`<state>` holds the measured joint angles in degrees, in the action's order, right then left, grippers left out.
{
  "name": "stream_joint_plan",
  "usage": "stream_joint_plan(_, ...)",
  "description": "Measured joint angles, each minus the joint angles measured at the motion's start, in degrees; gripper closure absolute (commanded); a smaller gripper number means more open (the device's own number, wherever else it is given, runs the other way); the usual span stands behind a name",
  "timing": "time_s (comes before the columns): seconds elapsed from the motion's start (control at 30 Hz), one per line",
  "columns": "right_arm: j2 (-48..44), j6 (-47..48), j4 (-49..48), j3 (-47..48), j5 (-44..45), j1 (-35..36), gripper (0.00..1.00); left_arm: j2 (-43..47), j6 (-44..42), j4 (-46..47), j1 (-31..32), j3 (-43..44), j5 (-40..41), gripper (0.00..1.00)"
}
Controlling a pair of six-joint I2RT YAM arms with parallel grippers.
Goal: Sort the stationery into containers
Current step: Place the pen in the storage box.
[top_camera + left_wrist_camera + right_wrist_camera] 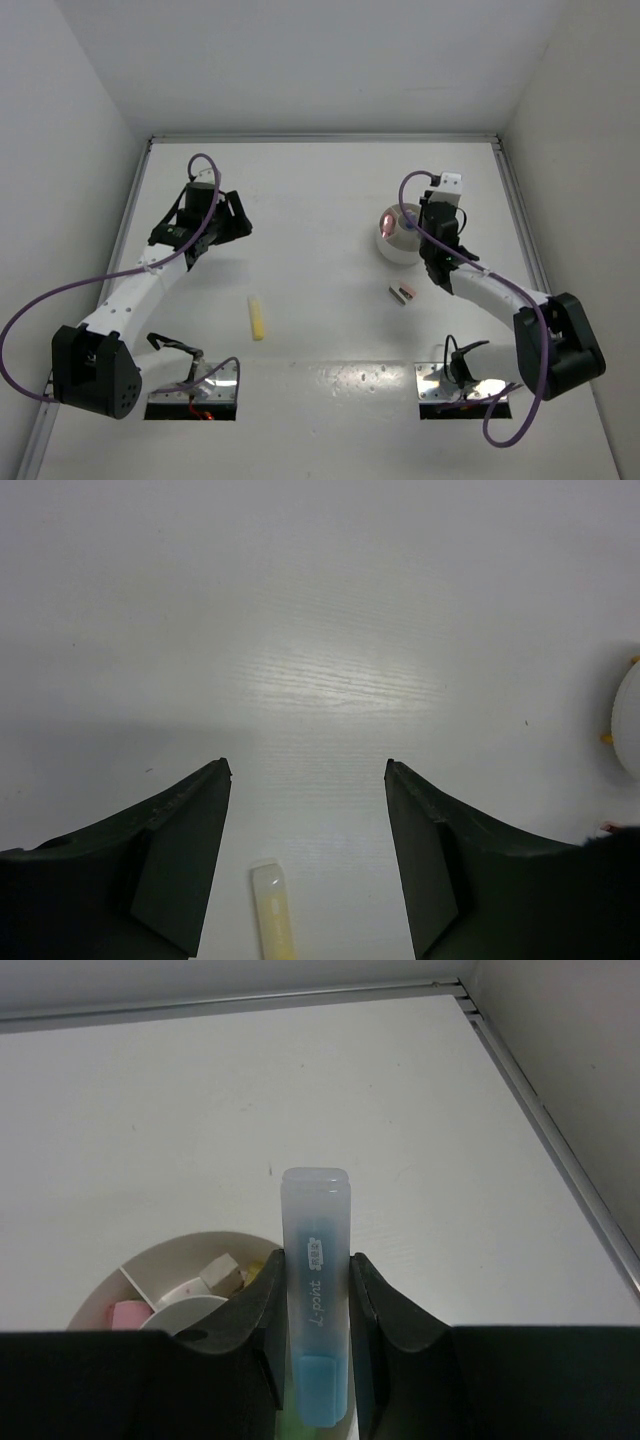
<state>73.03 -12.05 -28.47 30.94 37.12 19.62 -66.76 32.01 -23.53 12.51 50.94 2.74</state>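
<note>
Right claw (315,1260) part-closed on blue stick (315,1210), over the edge of white dish (150,1270) at 2 o'clock on tabletop (320,200). Left claw (308,770) wide open, empty. Yellow stick (272,910) lies at its 6 o'clock. Brown-pink block (402,293) sits at dish's 6 o'clock.

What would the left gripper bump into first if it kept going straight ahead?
Probably just the bare table. The left gripper is open and nothing lies ahead of it. The yellow stick sits back between its fingers, so it would likely be missed, though depth is unclear.
</note>
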Motion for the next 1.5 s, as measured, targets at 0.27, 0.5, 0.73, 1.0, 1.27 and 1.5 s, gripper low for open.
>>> stream_joint_plan(0.27, 2.51, -1.60, -1.79, -1.14, -0.20, -0.28, 1.00, 0.00, -0.02, 0.00, 0.00, 0.00, 0.00, 0.31)
stream_joint_plan(0.5, 3.32, -3.61, -1.73, -1.20, -0.35, -0.76, 1.00, 0.00, 0.00, 0.00, 0.00, 0.00, 0.00, 0.31)
stream_joint_plan(0.73, 3.98, -5.44, 0.44, -1.20, -1.81, -1.53, 0.83, 0.00, 0.00, 0.00, 0.00, 0.00, 0.00, 0.31)
stream_joint_plan(1.0, 3.43, -6.21, 1.25, -1.27, -4.26, -2.38, 0.53, 0.00, 0.00, 0.00, 0.00, 0.00, -0.24, 0.31)
stream_joint_plan(1.27, 0.11, -5.92, 2.10, -1.55, -6.64, -2.73, 0.44, 0.00, 0.00, 0.00, 0.00, 0.00, -0.42, 0.31)
stream_joint_plan(1.5, -9.55, -1.22, 2.54, -1.79, -7.50, -2.99, 0.70, -0.15, -0.15, 0.28, -0.02, 0.00, -1.36, 0.89)
